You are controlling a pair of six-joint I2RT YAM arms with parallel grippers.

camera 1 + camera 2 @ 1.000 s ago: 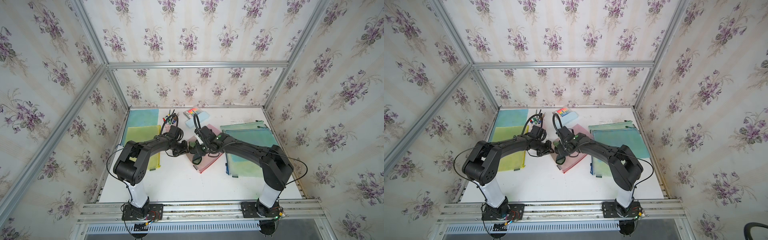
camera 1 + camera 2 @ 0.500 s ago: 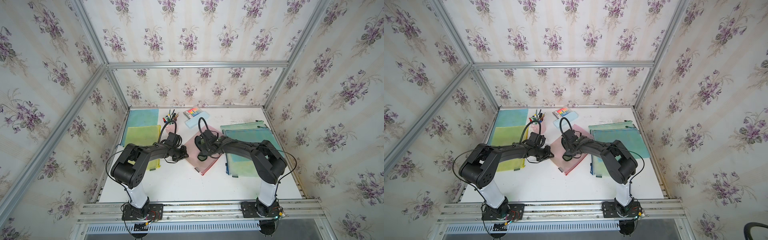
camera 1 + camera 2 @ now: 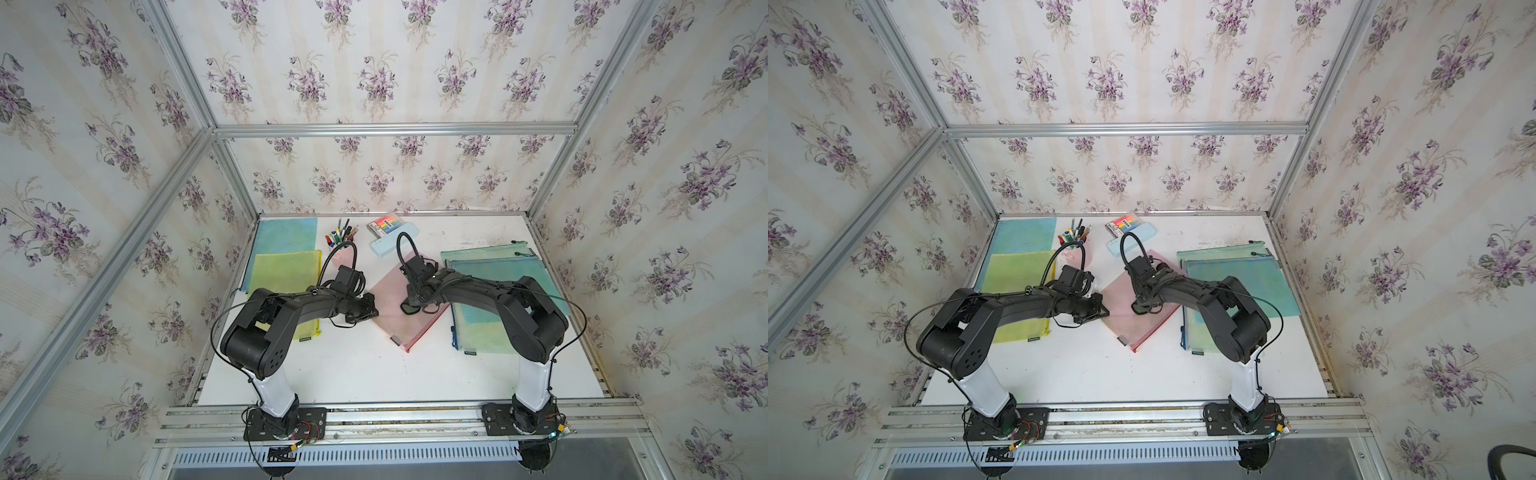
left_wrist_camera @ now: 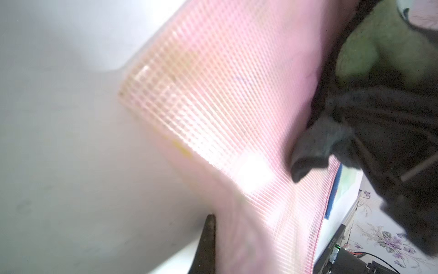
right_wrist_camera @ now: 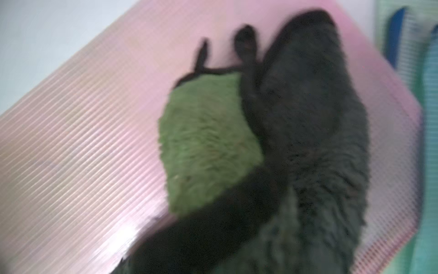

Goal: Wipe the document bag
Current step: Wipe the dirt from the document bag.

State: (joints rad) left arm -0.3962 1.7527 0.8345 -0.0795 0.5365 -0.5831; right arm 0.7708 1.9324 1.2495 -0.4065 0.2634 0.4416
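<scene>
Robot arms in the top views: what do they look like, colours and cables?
The left arm and right arm are chunky black links on white columns, bolted to black base plates on a silver rail. A black cable arches over each wrist.

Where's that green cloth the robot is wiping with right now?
In both top views the green cloth sits on the pink document bag near the table's middle, gripped under the right end effector.

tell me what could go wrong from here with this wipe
1. The left hand meets the pink document bag only at one edge, so a stroke may drag or buckle it.
2. The cloth is bunched under the right hand; it might slip or wipe little.
</scene>
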